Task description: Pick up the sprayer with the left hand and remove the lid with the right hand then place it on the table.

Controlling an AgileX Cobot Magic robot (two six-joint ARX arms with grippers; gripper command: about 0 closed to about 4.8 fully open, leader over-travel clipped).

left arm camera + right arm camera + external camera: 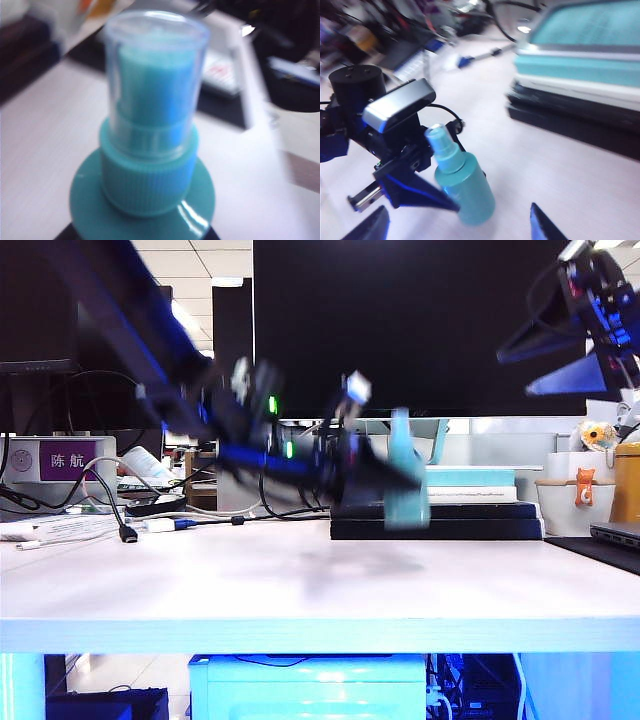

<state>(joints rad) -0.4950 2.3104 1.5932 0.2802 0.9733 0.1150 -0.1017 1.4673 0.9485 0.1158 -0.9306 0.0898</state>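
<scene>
The sprayer (406, 480) is a teal bottle held upright, its base clear of the white counter (300, 585) in front of a stack of books (470, 505). Contents cannot be judged — the plastic is opaque. The lid (155, 80), clear and colourless, is seated over the teal spray head, above the ribbed collar and rounded shoulder; in the right wrist view it shows only as a pale tip (437, 132) on the bottle (462, 187). The left end effector (395, 478) reaches in from the left of the exterior view on a steeply slanting forearm, and its black wedge fingers (427, 195) bracket the bottle's lower body. The fingers look pressed to the bottle, and the left gripper is holding it. In the left wrist view the fingers are almost wholly cut off below the bottle's shoulder. The right end effector (590, 365) hangs high at the upper right of the exterior view, well apart from the bottle, jaws spread — two dark fingertips (545, 227) stand wide apart at the frame's border in its own wrist view, nothing between them. The background clutter includes monitors, cables and a purple name plate.
</scene>
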